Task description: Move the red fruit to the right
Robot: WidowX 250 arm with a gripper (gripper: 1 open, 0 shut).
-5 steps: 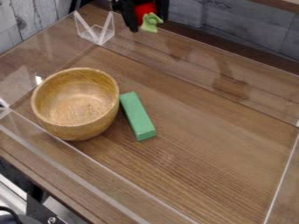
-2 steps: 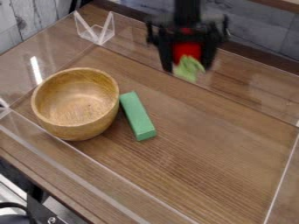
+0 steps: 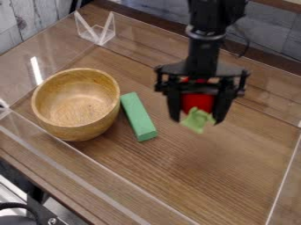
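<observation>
The gripper [image 3: 196, 95] is reaching down from the top edge, its upper part cut off by the frame, with the red fruit [image 3: 202, 113] showing at its lower end, leafy top pointing down. The claw is hiding part of the fruit; its fingers are gripping it. The fruit is hanging right of the green block [image 3: 139, 116], which is lying beside the bowl [image 3: 76, 104].

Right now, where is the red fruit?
In the camera view, the red fruit is right of centre, in the pincer, to the right of the green block.
</observation>
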